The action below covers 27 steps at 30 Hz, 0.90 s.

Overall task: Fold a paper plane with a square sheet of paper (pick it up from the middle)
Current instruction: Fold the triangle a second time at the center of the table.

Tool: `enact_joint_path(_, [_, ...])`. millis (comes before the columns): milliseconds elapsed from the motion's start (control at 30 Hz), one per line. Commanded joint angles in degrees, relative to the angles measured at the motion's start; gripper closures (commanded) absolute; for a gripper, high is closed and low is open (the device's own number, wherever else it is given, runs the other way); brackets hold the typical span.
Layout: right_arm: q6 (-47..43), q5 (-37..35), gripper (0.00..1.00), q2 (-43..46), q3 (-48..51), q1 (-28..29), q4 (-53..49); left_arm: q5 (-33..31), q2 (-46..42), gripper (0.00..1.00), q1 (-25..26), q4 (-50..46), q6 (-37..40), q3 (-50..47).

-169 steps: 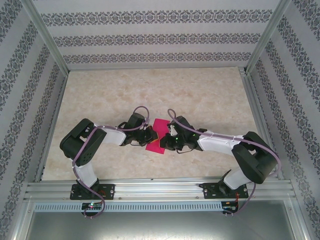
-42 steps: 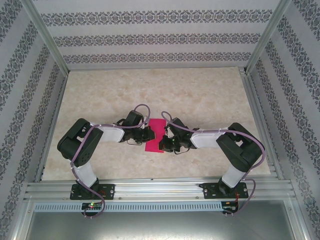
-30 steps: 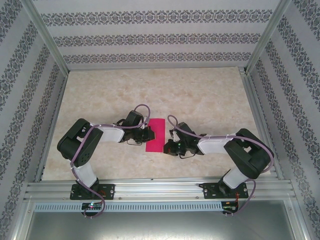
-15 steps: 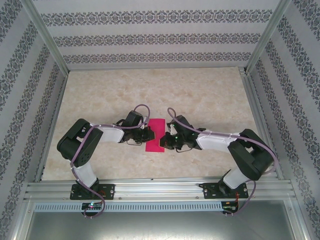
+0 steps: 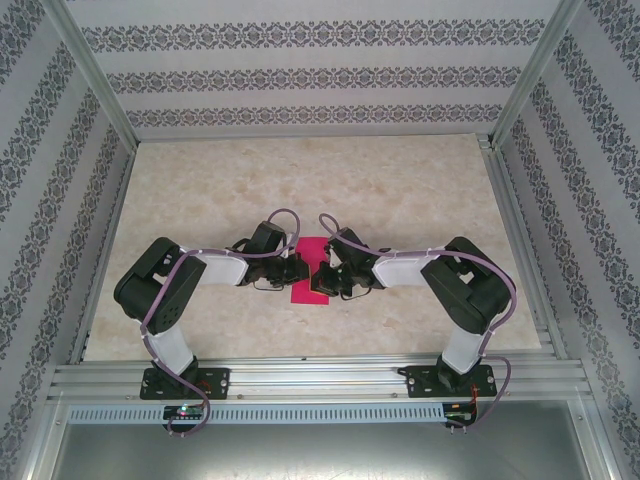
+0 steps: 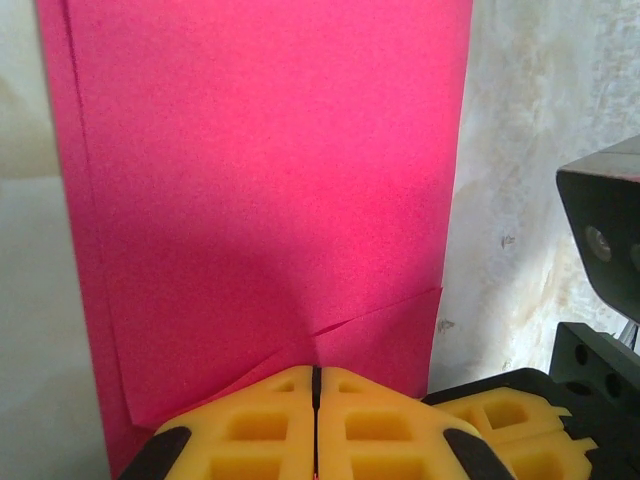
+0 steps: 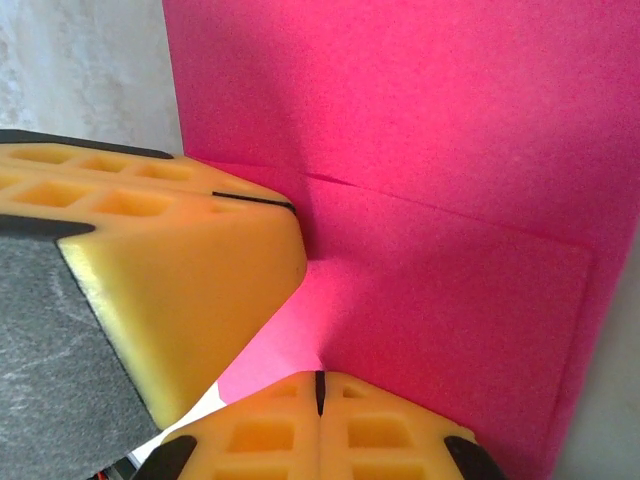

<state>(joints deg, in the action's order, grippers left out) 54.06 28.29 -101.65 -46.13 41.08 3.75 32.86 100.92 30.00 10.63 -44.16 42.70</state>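
My left claw (image 6: 315, 375) is pressed together, its tips down on the middle of the pink sheet of paper (image 6: 270, 180). The paper lies folded narrow, straight ahead of that claw. My right claw (image 7: 320, 380) is pressed together too. Its tips rest on the paper, just beside the left claw's yellow finger.

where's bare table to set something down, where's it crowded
Free: table from the folded pink paper to the back wall, plus strips outside both arms. Crowded: the middle, where left claw and right claw meet on it.
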Motion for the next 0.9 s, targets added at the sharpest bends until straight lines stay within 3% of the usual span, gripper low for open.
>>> enact_joint_path(0, [-0.6,0.6,1.0,-1.9,1.9,-0.1,1.3,-5.0,1.1,0.92,-0.4,-3.9,0.2,-1.8])
enact_joint_path(100, [2.1,5.0,0.99,-3.9,6.5,-0.9,9.2,-7.1,0.9,0.94,-0.6,-4.5,0.4,-2.3])
enact_joint_path(233, [2.8,4.2,0.99,-3.6,9.6,-0.7,10.0,-6.9,2.1,0.96,-0.6,-3.7,-0.5,-2.1])
enact_joint_path(567, [-1.3,0.5,0.97,7.2,14.0,-0.4,1.0,-7.6,3.4,0.97,-0.6,-3.7,-1.4,-2.8])
enact_joint_path(867, [-2.6,0.1,0.96,11.1,16.6,-0.6,-2.4,-6.8,3.4,0.97,-0.6,-2.7,-1.7,-3.2])
